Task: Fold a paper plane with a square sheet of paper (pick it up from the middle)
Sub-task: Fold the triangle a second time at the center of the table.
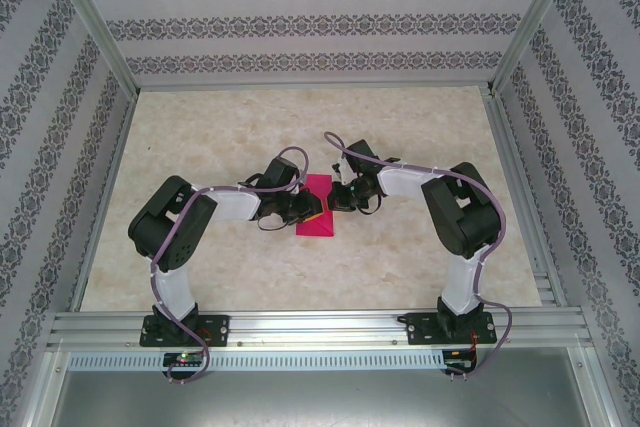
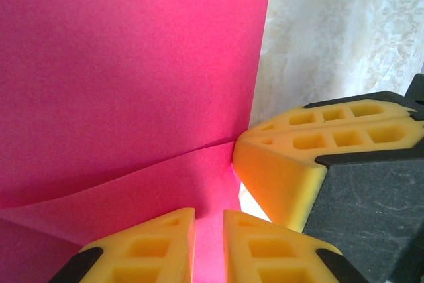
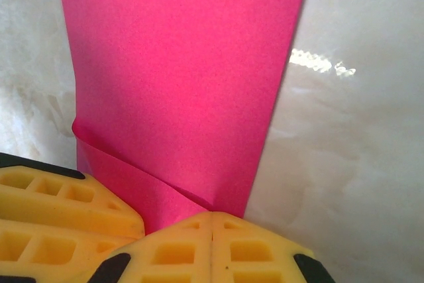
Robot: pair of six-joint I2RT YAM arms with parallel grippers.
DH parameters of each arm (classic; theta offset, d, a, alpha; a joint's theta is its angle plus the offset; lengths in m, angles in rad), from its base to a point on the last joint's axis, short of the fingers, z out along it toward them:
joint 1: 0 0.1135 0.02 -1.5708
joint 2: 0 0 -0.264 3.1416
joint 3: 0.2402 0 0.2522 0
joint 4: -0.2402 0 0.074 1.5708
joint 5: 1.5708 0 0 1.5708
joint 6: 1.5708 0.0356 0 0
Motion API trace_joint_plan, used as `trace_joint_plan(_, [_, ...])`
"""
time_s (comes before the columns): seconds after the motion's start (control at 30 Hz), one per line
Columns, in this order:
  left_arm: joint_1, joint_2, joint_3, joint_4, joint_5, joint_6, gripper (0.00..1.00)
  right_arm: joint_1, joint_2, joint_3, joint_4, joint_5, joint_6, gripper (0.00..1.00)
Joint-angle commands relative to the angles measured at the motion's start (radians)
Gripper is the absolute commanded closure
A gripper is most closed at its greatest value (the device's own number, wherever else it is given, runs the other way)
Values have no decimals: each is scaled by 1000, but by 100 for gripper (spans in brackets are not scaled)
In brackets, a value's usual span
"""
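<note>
The magenta sheet of paper (image 1: 320, 199) lies on the table's middle as an oblong strip between both grippers. In the left wrist view the paper (image 2: 132, 64) has a near flap raised along a slanting crease. My left gripper (image 2: 209, 230) rests over that flap with a narrow gap between its yellow fingers; pink shows through the gap. My right gripper (image 3: 211, 220) is shut, its tips meeting the paper (image 3: 179, 64) where the crease reaches the edge. No paper shows between its closed pads. The right gripper (image 2: 246, 149) touches the sheet's right edge. The left fingers (image 3: 66, 207) sit close beside it.
The tabletop (image 1: 250, 137) is pale marble-patterned. Aluminium rails (image 1: 320, 327) run along the near edge and the sides, with patterned walls behind. Both arms bend inward, the left gripper (image 1: 310, 213) and the right gripper (image 1: 338, 197) nearly touching over the paper.
</note>
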Motion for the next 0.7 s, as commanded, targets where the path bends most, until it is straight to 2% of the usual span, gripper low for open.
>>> trace_joint_plan(0.0, [-16,27,19,3,7,12,81,-12,18,18,7,5,-17,99])
trace_joint_plan(0.53, [-18,49,31,-57,-18,-1,81,-14,16,21,-6,18,-17,99])
trace_joint_plan(0.67, [-20,50,34,-89,-35,-3,82,-19,0,27,-21,24,-6,93])
